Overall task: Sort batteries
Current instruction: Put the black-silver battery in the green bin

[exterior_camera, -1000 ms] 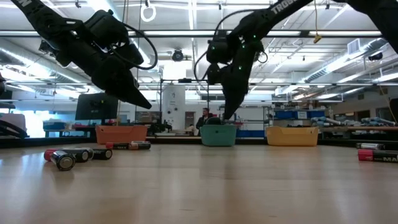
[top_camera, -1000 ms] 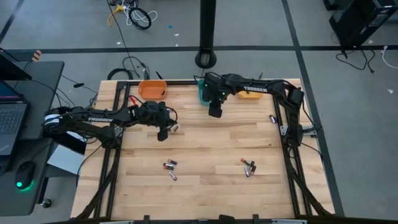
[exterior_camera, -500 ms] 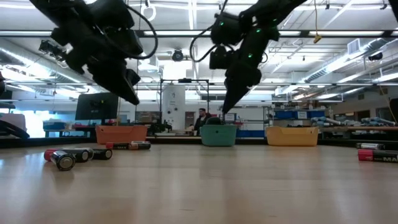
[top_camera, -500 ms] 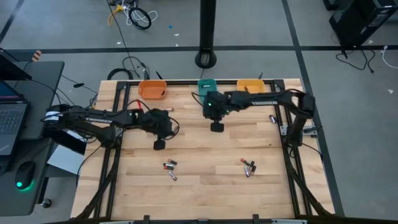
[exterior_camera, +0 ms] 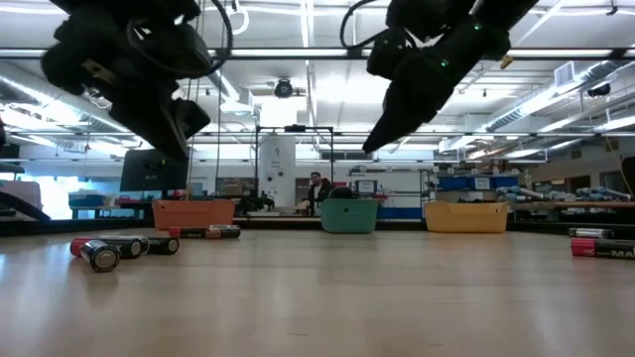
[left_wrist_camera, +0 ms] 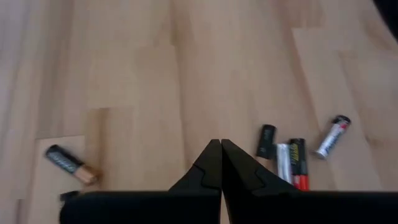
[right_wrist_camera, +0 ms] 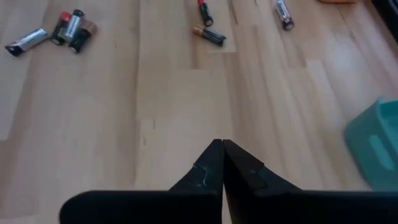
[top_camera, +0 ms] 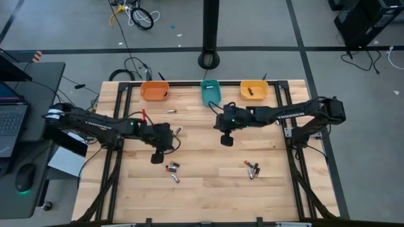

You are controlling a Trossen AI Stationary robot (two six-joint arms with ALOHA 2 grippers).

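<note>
- The left gripper (top_camera: pixel 157 157), a dark two-finger tool, is hanging over the light wooden table (top_camera: pixel 208 189) with its fingers pressed together and holding nothing; the left wrist view is showing the two tips meeting.
- A small cluster of tiny cylindrical batteries (top_camera: pixel 172 168), black, silver and red, is lying on the wood just beside this gripper, at about 4 o'clock from it in the high view.
- In the left wrist view the cluster batteries (left_wrist_camera: pixel 285 152) are lying almost parallel to each other, with their long axes running roughly along the line of the closed fingers.
- The right gripper (top_camera: pixel 226 140) is also closed and empty, hovering near the middle of the table.
- A second small group of batteries (top_camera: pixel 252 169) is lying at about 5 o'clock from the right gripper, clearly apart from it.
- In my judgement the left arm is the nearer one to its cluster; it is needing to open first, then to come down a little toward 4 o'clock.
- The orange bin (top_camera: pixel 154 91), the teal bin (top_camera: pixel 210 93) and the yellow bin (top_camera: pixel 254 90) are standing at the 12 o'clock edge.
</note>
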